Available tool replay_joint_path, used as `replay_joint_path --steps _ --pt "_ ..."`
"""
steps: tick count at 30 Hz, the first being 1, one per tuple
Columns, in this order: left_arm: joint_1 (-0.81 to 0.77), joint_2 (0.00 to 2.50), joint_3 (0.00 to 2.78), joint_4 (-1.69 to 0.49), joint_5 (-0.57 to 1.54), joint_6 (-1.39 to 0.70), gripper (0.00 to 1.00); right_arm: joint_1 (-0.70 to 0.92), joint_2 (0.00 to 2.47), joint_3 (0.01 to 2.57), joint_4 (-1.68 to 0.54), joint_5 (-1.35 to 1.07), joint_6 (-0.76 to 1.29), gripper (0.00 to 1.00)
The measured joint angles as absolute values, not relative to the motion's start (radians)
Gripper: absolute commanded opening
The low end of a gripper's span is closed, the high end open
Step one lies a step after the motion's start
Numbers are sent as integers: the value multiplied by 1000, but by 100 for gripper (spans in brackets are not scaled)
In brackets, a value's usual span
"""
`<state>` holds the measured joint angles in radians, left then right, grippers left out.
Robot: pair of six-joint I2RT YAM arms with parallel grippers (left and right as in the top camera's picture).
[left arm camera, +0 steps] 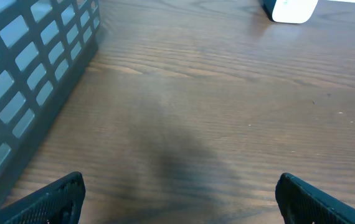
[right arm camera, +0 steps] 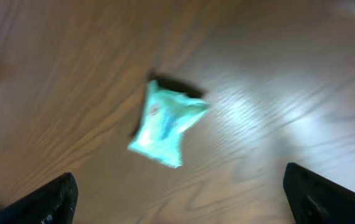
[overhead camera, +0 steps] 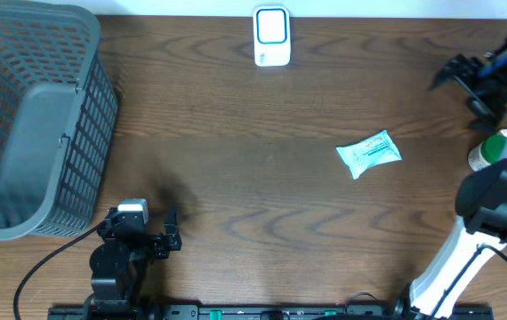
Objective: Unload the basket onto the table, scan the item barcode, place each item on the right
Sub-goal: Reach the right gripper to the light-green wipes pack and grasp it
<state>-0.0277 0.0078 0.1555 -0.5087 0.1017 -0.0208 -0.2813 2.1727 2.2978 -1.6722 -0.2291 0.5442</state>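
Our right gripper [right arm camera: 180, 199] stands wide, its two dark fingers [right arm camera: 47, 199] at the opposite lower corners of the wrist view with nothing between them. Beyond those fingers, out in front, the light teal packet [right arm camera: 165, 132] lies flat on the brown wooden desk [right arm camera: 277, 93]. The view is blurred and we cannot read any print or barcode on it. From overhead the right gripper [overhead camera: 456, 96] sits at the far right of the desk, and the packet [overhead camera: 369, 154] lies apart from it toward the middle, lying free. Just beside the right arm at the desk's right edge we see a green-and-white object [overhead camera: 489, 151], partly hidden, which we cannot identify. Our left gripper [left arm camera: 187, 205] is also spread wide and empty, with bare wood between its fingertips [left arm camera: 59, 199]. Overhead, the left gripper [overhead camera: 173, 229] rests at the near left, well apart from the packet. To its left stands the gray plastic basket [overhead camera: 84, 160], whose lattice wall [left arm camera: 22, 68] fills the left side of the left wrist view. At the far edge of the desk, near the middle, sits the white barcode scanner [overhead camera: 271, 36] with its blue-framed face, also showing at the top right of the left wrist view [left arm camera: 293, 9].
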Motion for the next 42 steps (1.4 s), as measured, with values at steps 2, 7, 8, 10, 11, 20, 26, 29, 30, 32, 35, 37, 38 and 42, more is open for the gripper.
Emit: replay_joint_path --steps 2,7,8,10,11,20,26,29,30,32,35,37,38,42 --pt "-28 8 155 -509 102 -21 98 -241 2173 2287 -1661 -246 570 99" --pt "-28 7 155 -509 102 -21 98 -124 2173 2227 -1620 -247 605 99" --pt "-28 8 155 -509 102 -21 98 -104 2173 2206 -1606 -247 616 99" --pt "-28 7 155 -509 102 -21 98 -45 2173 2135 -1553 -244 655 99" --pt "-28 8 155 -509 102 -21 98 -25 2173 2104 -1530 -242 682 99" --pt "-28 8 155 -509 102 -21 98 73 2173 1795 -1415 -154 1089 86" --pt "-28 8 155 -509 102 -21 98 47 2173 1769 -1292 -110 1200 84" --pt "-28 8 155 -509 102 -21 98 43 2173 1768 -1242 -96 1221 83" --pt "-28 8 155 -509 102 -21 98 43 2173 1768 -1230 -95 1224 82" --pt "-28 8 155 -509 102 -21 98 44 2173 1768 -1214 -93 1228 82" --pt "-28 8 155 -509 102 -21 98 47 2174 1768 -1211 -88 1236 80" --pt "-28 7 155 -509 102 -21 98 51 2185 1768 -1219 -84 1248 79" --pt "-28 8 155 -509 102 -21 98 53 2193 1768 -1224 -83 1255 78" --pt "-28 8 155 -509 102 -21 98 56 2249 1768 -1224 -73 1276 77"
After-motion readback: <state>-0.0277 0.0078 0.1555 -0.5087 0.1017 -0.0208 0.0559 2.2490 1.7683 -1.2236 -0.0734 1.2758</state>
